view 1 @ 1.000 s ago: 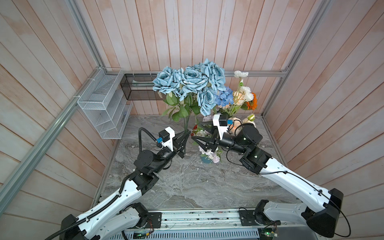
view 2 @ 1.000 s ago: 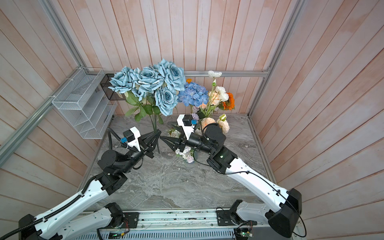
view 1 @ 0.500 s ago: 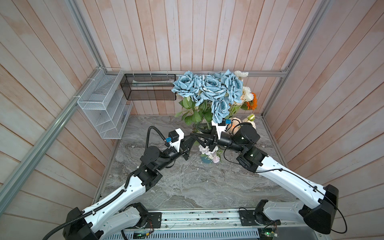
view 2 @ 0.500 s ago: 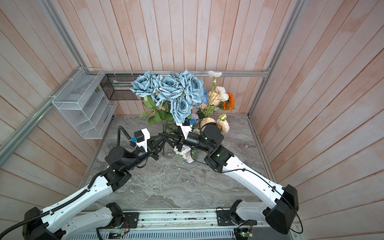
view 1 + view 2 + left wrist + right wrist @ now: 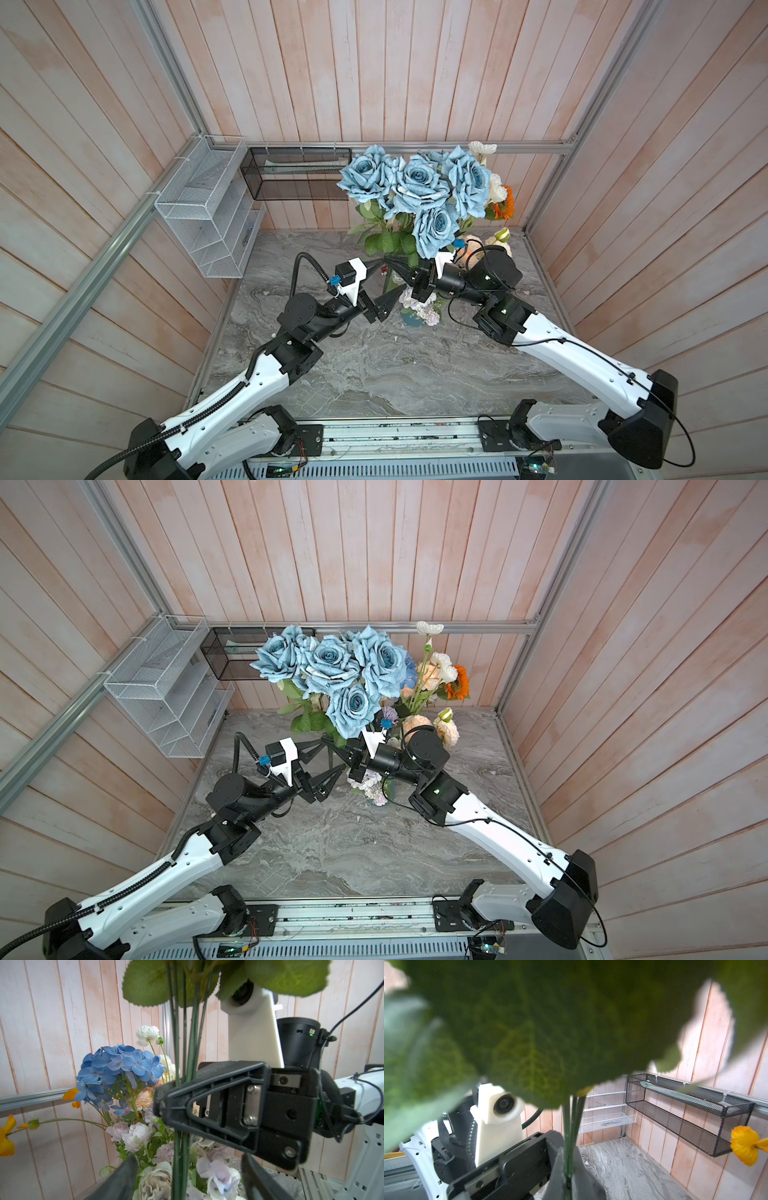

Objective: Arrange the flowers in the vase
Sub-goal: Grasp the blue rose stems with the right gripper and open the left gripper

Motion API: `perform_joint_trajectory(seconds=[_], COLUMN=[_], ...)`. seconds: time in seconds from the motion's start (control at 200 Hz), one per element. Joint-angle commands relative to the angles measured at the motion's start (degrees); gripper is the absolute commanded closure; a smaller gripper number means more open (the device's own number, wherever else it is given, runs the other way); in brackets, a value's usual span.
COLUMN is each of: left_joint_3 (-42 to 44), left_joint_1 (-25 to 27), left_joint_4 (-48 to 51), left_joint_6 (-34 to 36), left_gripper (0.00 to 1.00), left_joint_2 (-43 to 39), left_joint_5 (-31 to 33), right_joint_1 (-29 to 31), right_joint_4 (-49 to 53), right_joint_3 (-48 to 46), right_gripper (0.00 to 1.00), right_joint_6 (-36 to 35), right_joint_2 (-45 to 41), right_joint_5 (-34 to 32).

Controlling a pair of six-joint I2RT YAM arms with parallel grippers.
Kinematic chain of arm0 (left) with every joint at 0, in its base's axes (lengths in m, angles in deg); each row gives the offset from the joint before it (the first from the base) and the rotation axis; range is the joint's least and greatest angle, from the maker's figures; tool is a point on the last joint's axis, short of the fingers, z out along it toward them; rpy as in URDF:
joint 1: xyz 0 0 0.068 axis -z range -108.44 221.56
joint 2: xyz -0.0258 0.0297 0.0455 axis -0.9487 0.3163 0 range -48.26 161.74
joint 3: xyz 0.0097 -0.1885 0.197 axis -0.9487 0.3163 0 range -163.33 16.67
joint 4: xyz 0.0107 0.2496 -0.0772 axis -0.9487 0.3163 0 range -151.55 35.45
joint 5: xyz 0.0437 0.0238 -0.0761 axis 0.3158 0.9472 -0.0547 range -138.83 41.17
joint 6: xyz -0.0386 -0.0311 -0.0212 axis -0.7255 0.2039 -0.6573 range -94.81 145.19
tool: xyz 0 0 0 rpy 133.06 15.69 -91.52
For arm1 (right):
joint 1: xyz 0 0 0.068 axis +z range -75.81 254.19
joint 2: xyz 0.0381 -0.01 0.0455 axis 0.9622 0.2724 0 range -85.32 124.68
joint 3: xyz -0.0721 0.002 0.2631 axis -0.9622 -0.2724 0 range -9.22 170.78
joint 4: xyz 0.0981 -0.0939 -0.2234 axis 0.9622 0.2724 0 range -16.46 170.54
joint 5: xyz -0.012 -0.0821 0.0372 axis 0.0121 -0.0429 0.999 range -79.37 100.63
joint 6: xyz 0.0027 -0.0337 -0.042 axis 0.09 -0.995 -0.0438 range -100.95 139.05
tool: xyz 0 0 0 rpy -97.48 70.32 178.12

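Note:
A bunch of dusty-blue roses [image 5: 419, 187] [image 5: 332, 667] stands upright over the other flowers at the back of the marble table. My right gripper [image 5: 392, 264] [image 5: 566, 1167] is shut on its green stems [image 5: 571, 1126] [image 5: 180, 1157]. My left gripper [image 5: 390, 276] [image 5: 187, 1178] is open, one finger on each side of the same stems, lower down. Behind them are a blue hydrangea [image 5: 120, 1072], white-lilac sprays [image 5: 141, 1134], peach roses [image 5: 415, 723] and an orange sunflower [image 5: 505, 205]. Only a teal bit of the vase [image 5: 409, 320] shows under the blooms.
A white wire rack [image 5: 208, 208] hangs on the left wall. A black mesh shelf [image 5: 297, 174] hangs on the back wall, just left of the roses. An orange poppy [image 5: 745, 1145] juts out sideways. Wooden walls close in the marble table [image 5: 395, 365] on three sides.
The blue roses have moved right, over the other flowers. My right gripper has closed on their stems and my left gripper has opened and let them go.

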Motion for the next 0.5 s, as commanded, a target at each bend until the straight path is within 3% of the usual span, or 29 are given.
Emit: perform_joint_trajectory(seconds=[0.0,0.295,0.495], left_joint_3=[2.7,8.9,11.5], left_joint_1=[0.0,-5.0,-2.9], left_joint_4=[-0.7,0.5,1.6], left_joint_6=[-2.1,-10.2,-11.6], left_gripper=[0.00,0.00,0.00], left_joint_2=[-4.2,-7.1,-1.9], left_joint_5=[6.5,9.5,12.4], right_joint_1=[-0.1,-0.1,-0.1], right_joint_4=[-1.0,5.8,19.8], right_joint_3=[-2.1,-8.8,-10.5], right_gripper=[1.00,1.00,1.00], right_joint_6=[0.0,3.1,0.5], right_joint_2=[-4.0,-15.4,-23.4], right_joint_5=[-1.4,-2.3,-10.6])
